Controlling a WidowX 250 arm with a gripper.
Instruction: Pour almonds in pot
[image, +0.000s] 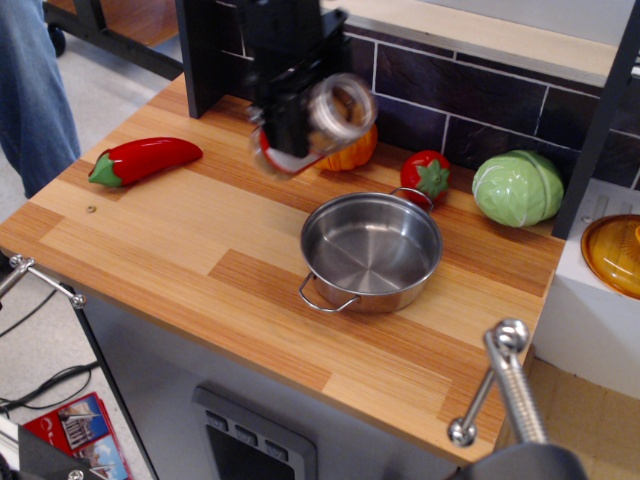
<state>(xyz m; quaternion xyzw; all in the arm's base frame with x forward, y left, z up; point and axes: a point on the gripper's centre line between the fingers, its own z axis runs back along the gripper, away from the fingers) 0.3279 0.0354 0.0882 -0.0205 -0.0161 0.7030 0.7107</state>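
Observation:
The clear jar (318, 125) with the red and white label is held in the air by my gripper (295, 120), tilted with its open mouth toward the right, above and left of the pot. The jar is motion-blurred, so the almonds inside barely show. The gripper is shut on the jar. The shiny steel pot (371, 251) with two wire loop handles stands empty on the wooden counter (180, 240), below and right of the jar.
A red pepper (143, 160) lies at the left. An orange pumpkin (352, 150) is partly hidden behind the jar. A tomato (426, 176) and a green cabbage (517, 187) sit along the back. An orange glass lid (614, 253) is at the right edge.

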